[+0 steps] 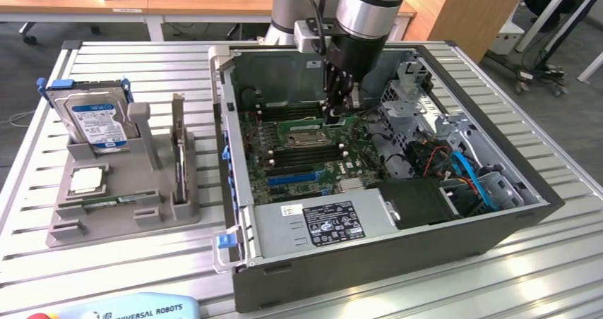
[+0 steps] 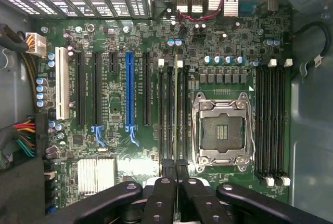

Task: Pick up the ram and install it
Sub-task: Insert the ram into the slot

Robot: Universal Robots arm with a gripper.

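Note:
My gripper [image 1: 337, 113] reaches down into the open computer case [image 1: 377, 259], over the motherboard. In the wrist view its black fingers [image 2: 167, 182] are shut together on the ram [image 2: 177, 115]. The thin stick shows edge-on and runs in line with a memory slot beside the processor socket [image 2: 222, 130]. In the exterior view a short green piece of the ram [image 1: 351, 119] sticks out beside the fingertips, close to the board. Whether the stick is seated in the slot I cannot tell.
On the exterior view's left a grey holder tray [image 1: 123, 224] carries a blue-labelled hard drive [image 1: 94, 121] and a square silver processor chip [image 1: 87, 180]. Drive cages and cables [image 1: 462, 171] crowd the case beyond the board. A power supply [image 1: 325, 224] fills the near corner.

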